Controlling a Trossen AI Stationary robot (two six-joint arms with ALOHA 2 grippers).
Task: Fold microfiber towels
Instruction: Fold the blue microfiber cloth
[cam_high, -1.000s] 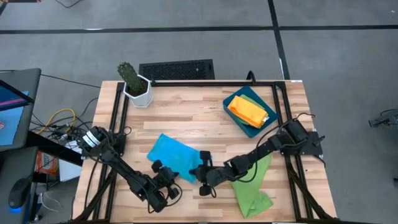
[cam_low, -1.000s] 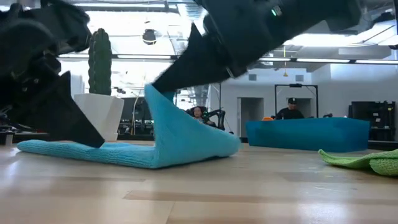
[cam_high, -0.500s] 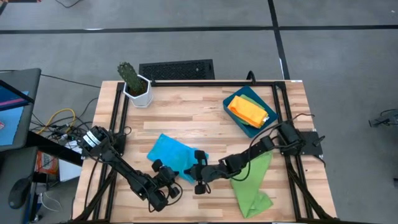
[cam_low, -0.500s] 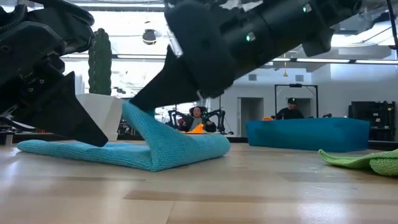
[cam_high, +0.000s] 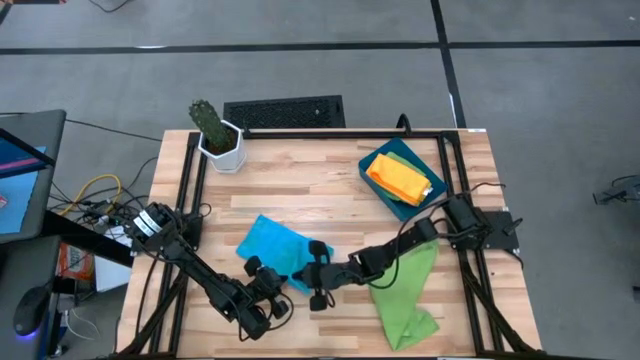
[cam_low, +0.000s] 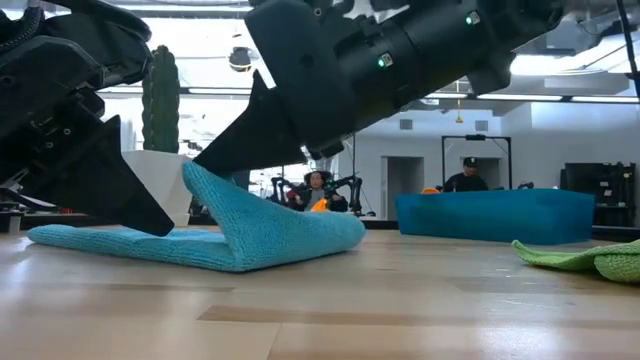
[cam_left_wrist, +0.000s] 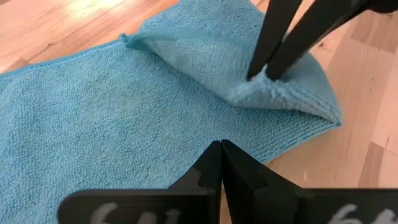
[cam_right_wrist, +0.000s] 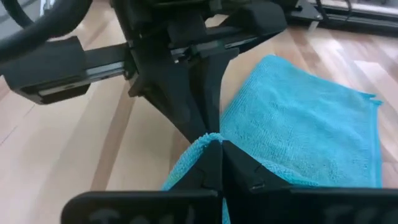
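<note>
Folding is midway: the right gripper (cam_high: 319, 277), pinched on the blue towel (cam_high: 268, 241) at near centre, carries its edge over while the closed left gripper (cam_high: 262, 291) pins it; the green towel (cam_high: 405, 300) waits unfolded, near right.

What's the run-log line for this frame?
phase: folding blue towel | right hand: shut on blue towel, edge lifted over | left hand: shut, pinning towel | green towel: waiting

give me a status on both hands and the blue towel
Right hand shut on bright blue microfiber towel, corner lifted, folding over. Left hand shut, pinning the towel flat. Nothing in the way.
</note>
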